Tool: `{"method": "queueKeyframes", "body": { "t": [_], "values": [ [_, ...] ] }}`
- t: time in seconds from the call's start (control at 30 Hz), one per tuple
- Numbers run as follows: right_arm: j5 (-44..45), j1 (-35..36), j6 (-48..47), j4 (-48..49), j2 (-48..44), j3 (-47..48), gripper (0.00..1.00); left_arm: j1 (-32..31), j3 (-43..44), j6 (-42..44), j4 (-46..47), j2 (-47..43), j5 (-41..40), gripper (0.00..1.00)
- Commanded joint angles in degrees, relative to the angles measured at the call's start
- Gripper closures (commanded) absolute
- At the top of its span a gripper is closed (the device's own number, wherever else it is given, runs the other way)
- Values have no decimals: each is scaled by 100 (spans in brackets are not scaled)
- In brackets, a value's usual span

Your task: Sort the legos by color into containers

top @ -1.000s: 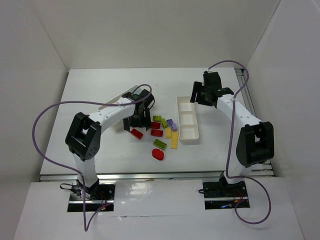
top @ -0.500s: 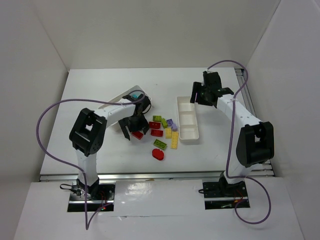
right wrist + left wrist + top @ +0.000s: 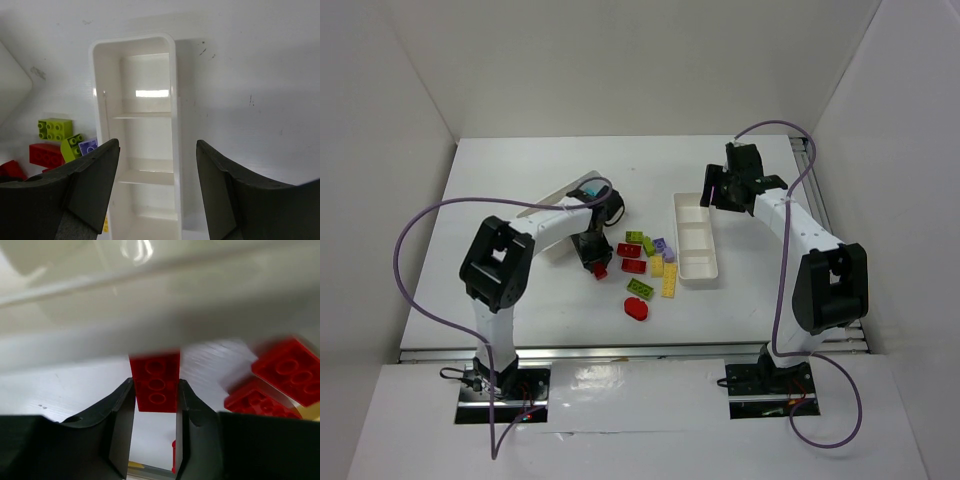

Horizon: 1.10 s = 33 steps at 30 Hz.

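My left gripper (image 3: 599,264) is shut on a red lego brick (image 3: 155,382), which sits squeezed between both fingers just left of the pile. The other legos lie loose on the table: red bricks (image 3: 632,258), lime green ones (image 3: 639,240), a lilac one (image 3: 663,246), yellow ones (image 3: 668,280) and a flat red oval (image 3: 638,308). My right gripper (image 3: 157,145) hangs open and holds nothing, above the far end of the narrow white container (image 3: 174,100). The wider container (image 3: 575,183) lies behind my left arm, with a teal brick (image 3: 592,190) in it.
White walls close in the table on the left, back and right. The narrow container (image 3: 696,240) borders the pile on its right side. A purple cable loops off each arm.
My left gripper has lowered to the red brick at the pile's left edge and shut on it. The right arm has not moved.
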Motion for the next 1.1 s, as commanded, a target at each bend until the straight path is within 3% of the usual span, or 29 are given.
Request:
{"method": "queueKeyframes", "body": {
  "t": [0.0,0.1,0.23,0.43,0.67,0.8,0.93,0.97,1.07],
  "values": [
    [17,-14,-60,-51,-152,77,30,-214,342,368,-94,75,-11,70],
    [17,-14,-60,-51,-100,77,30,-460,632,843,-260,-170,50,81],
    [17,-14,-60,-51,-99,130,30,-514,844,967,-647,-820,-676,82],
    [-88,-14,-60,2,-46,130,30,522,597,1160,-595,-1717,-1100,82],
    [-150,47,53,2,6,130,30,1664,869,1600,-340,-1359,-1101,82],
    [-150,100,106,2,6,192,30,1911,931,1487,-340,-1059,-952,80],
    [-98,100,107,55,59,192,30,1851,1071,1486,-165,-751,-1074,18],
    [-98,152,107,55,59,192,30,1798,1150,1486,-165,-681,-1075,6],
    [-98,153,107,-50,121,332,30,1553,1397,1556,-165,-619,-1232,5]
  ]
}}
